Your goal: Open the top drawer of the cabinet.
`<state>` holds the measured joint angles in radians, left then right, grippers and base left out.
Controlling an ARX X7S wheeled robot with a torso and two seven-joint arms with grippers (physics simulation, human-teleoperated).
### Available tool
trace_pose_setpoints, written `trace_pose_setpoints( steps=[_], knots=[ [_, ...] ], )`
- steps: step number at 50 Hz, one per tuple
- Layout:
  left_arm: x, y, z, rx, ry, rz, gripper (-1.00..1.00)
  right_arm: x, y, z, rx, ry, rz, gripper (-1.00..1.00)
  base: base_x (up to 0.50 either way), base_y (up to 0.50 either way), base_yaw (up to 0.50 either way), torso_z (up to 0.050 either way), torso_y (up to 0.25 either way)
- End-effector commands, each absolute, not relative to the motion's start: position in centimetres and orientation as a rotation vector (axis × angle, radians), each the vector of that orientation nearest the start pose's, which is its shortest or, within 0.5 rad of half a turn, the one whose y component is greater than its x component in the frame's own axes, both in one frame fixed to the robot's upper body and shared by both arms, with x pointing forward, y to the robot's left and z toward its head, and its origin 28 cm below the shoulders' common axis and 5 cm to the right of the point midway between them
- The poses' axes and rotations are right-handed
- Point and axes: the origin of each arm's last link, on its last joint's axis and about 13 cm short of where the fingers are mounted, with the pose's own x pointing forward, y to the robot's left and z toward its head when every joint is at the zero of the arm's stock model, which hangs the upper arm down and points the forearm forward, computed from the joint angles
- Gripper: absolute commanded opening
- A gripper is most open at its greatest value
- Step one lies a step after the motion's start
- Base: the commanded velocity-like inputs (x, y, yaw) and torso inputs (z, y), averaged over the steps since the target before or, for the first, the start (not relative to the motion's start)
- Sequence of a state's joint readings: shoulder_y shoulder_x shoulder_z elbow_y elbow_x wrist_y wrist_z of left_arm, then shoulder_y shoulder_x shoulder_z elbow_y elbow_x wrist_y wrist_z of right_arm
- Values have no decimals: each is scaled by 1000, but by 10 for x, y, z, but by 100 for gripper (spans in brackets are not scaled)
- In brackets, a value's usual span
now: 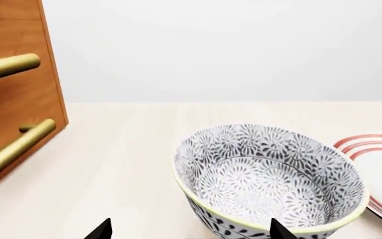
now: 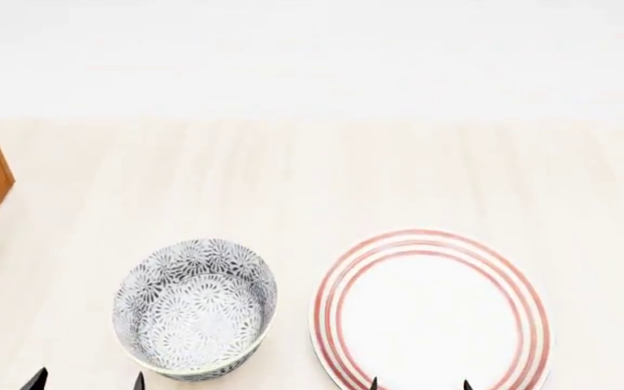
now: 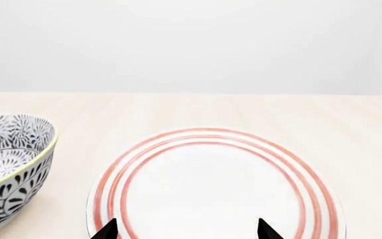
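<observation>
Standing at the far left edge of a pale wooden tabletop (image 2: 323, 171), the orange-brown cabinet (image 1: 12, 94) shows two brass bar handles in the left wrist view; the upper handle (image 1: 6, 65) belongs to the middle drawer (image 1: 5, 35), the lower handle (image 1: 17, 147) to the drawer beneath. Both drawer fronts appear flush (little of them is visible). A patterned bowl (image 2: 195, 307) sits beside a red-ringed plate (image 2: 431, 310). The left gripper (image 1: 189, 230) and right gripper (image 3: 187, 230) hover low, fingertips spread apart, holding nothing, well apart from the cabinet.
</observation>
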<state>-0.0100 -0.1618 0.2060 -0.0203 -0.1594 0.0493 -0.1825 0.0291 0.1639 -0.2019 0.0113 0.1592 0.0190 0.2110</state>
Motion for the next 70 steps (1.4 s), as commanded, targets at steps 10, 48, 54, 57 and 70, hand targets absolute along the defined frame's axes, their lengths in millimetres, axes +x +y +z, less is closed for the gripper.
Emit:
trace_pose_setpoints(
  steps=[10, 48, 54, 57, 70],
  knots=[
    [207, 203, 10, 0, -3, -21, 100, 213, -95, 13, -30, 12, -5, 100, 0, 203, 0, 0, 0],
    [204, 200, 10, 11, 0, -49, 100, 212, -95, 12, -10, 22, -6, 100, 0, 283, 0, 0, 0],
    [204, 198, 17, 30, -4, -61, 100, 212, -95, 12, -12, 21, -5, 100, 0, 0, 0, 0, 0],
    [209, 196, 26, 72, -6, -66, 100, 212, -95, 13, -14, 18, -2, 100, 0, 0, 0, 0, 0],
    [233, 193, 67, 467, -83, -97, 100, 212, -94, 13, -16, 15, 7, 100, 0, 0, 0, 0, 0]
  ],
)
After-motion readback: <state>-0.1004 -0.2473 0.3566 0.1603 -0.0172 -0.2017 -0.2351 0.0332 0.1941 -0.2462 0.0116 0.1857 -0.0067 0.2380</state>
